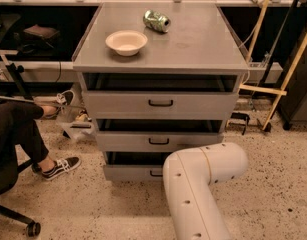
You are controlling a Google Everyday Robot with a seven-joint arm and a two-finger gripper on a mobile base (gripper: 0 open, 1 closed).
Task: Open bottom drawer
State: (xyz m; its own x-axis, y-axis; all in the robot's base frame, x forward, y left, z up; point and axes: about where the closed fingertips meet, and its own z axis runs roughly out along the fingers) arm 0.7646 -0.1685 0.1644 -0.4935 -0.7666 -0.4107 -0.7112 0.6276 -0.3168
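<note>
- Fingers cannot be told as spread or pressed together: the gripper is hidden behind the white arm [203, 176], low down in front of the cabinet.
- Bottom drawer [130, 172] is the lowest tier, just above the floor; its front runs left to right.
- Its black handle [155, 173] peeks out at the arm's left edge, so the gripper probably sits just right of it.
- The arm covers the drawer's right half.

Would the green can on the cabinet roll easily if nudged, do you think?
Probably: the can lies on its side on the flat cabinet top. It looks crumpled, so likely light. The gripper is out of view, beyond the arm.
</note>
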